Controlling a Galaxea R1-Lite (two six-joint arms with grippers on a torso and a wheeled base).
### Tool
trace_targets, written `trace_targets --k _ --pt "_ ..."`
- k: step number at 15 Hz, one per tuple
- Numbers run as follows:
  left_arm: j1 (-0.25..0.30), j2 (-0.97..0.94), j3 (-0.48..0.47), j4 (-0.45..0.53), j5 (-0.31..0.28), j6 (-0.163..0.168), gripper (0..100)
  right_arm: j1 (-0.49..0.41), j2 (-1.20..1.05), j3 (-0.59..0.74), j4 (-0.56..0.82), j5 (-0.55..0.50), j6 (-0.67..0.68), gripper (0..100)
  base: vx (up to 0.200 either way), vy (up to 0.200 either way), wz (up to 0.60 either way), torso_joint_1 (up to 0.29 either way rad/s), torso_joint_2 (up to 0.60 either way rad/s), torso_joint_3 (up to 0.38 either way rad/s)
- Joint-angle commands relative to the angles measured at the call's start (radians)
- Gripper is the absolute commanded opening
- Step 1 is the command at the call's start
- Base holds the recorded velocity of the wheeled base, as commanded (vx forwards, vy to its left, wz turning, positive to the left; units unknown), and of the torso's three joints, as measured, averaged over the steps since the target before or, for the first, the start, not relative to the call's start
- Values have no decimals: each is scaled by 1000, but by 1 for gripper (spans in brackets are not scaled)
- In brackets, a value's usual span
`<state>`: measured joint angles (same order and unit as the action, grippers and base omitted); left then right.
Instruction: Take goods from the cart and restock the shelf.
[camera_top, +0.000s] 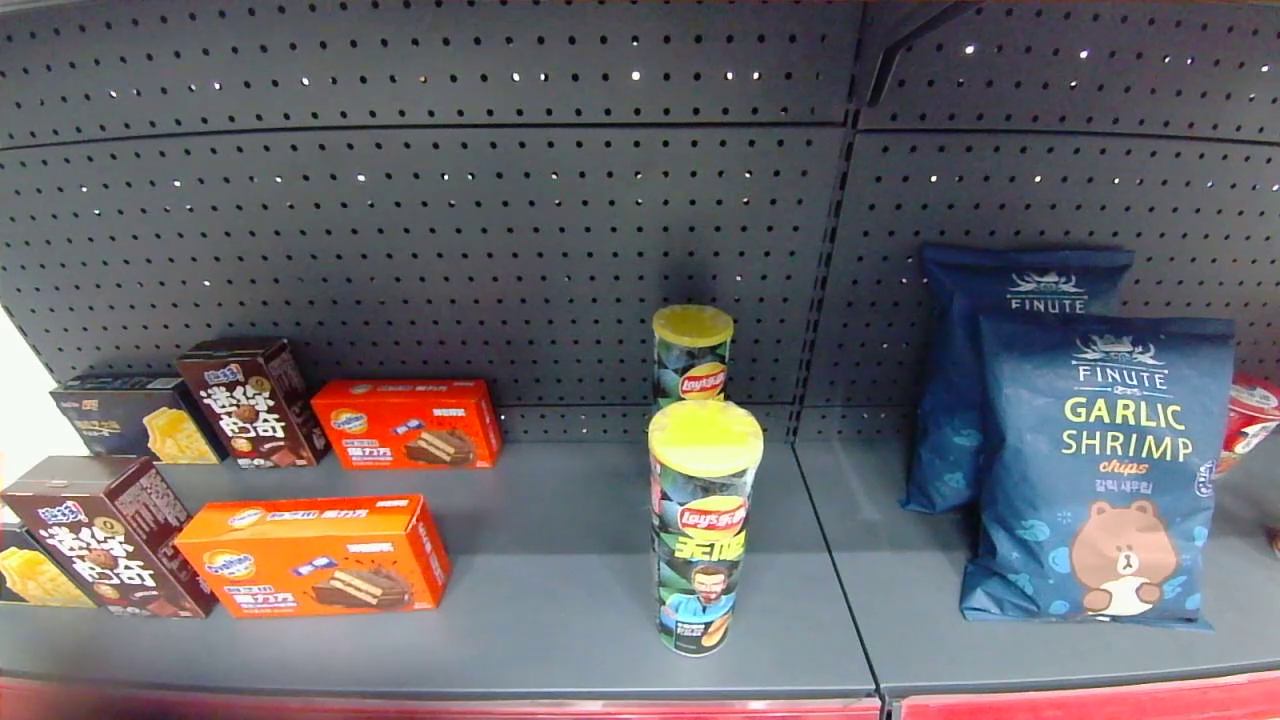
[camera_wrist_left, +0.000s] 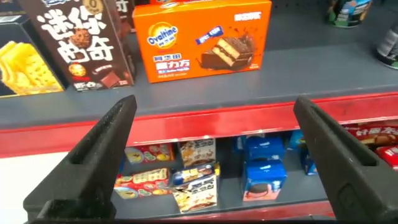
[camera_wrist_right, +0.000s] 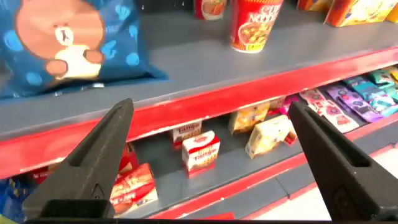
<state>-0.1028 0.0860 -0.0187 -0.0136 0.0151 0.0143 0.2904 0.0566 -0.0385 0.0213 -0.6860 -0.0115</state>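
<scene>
Left gripper (camera_wrist_left: 214, 106), right gripper (camera_wrist_right: 211, 107) spread wide, nothing gripped; shelf (camera_top: 560, 560) partly stocked, more goods judged needed.

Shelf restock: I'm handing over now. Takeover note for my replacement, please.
Left gripper: open, empty, before the front edge of the shelf, by the orange box.
Right gripper: open, empty, before the same edge, by the blue chip bag.
Done: the shelf holds boxes on the left, two chip cans in the middle, one behind the other, and bags on the right.
Left: nothing in hand; fetch the next item from the cart, probably for the bare middle.
</scene>
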Motion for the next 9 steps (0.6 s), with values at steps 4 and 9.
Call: trace_targets --k 4,9 --pt "0 5 2 -6 -11 -10 100 76 -57 6 -11 51 15 100 -50 0 0 1 3 -1" --pt "0 5 2 -8 -9 -8 100 76 -57 9 -14 146 -7 100 -40 0 0 1 0 0"
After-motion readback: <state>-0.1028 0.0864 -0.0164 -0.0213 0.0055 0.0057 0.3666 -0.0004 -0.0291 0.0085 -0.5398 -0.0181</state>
